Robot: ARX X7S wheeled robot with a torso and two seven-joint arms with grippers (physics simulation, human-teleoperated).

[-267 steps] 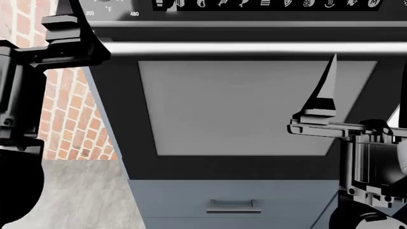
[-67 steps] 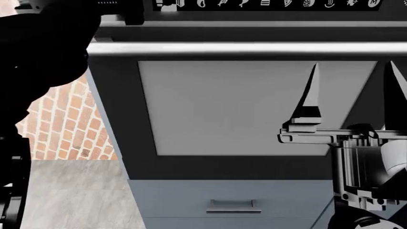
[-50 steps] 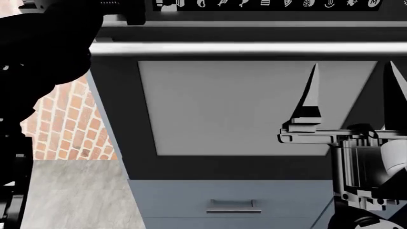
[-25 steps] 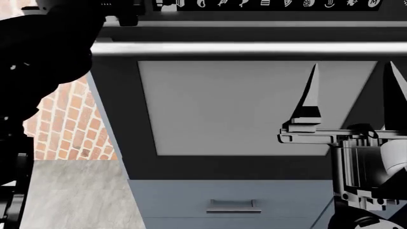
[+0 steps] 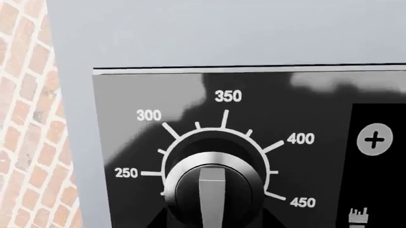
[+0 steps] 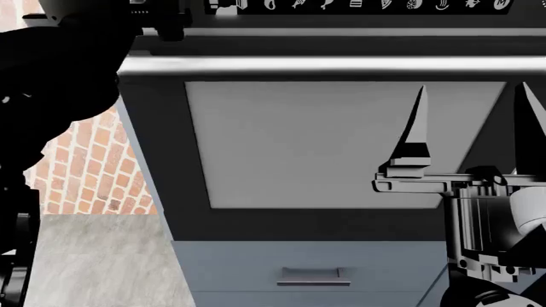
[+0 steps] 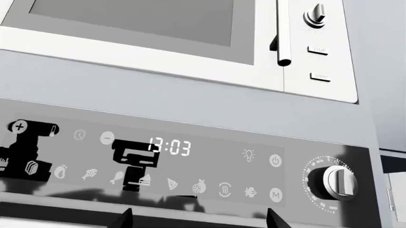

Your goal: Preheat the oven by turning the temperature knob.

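While the oven [image 6: 324,144] fills most of the head view, its grey glass window sits below the long silver bar handle [image 6: 341,64], and a strip of white icons on the black control panel [image 6: 358,5] runs along the top edge. Below the oven is a blue-grey drawer [image 6: 311,272] with a small metal pull. A red brick wall [image 6: 89,169] shows left of the oven, above a grey speckled floor [image 6: 94,262].

Right wrist view: panel clock reads "13:03" [image 7: 169,147]; plus and minus symbols, a clock icon, food icons, a bulb icon, a power symbol and an "M" button. A second knob [image 7: 339,181] with a ring of tick marks sits at the far end of the panel. Above the oven, a white microwave [image 7: 159,33] with its own knob and two small buttons, lettering too small to read.

Left wrist view: temperature knob [image 5: 212,190], black with a grey pointer ridge standing roughly vertical toward the 350 mark. Dial markings read 250, 300, 350, 400, 450. A circled plus sits beside the dial.

Left arm [image 6: 60,83]: raised high, a dark mass at the oven's upper left corner, reaching to the panel. Its fingertips show at the bottom edge of the left wrist view, spread apart on either side of the knob.

Right gripper [image 6: 469,128]: pointed upward in front of the oven window, fingers spread apart, holding nothing.
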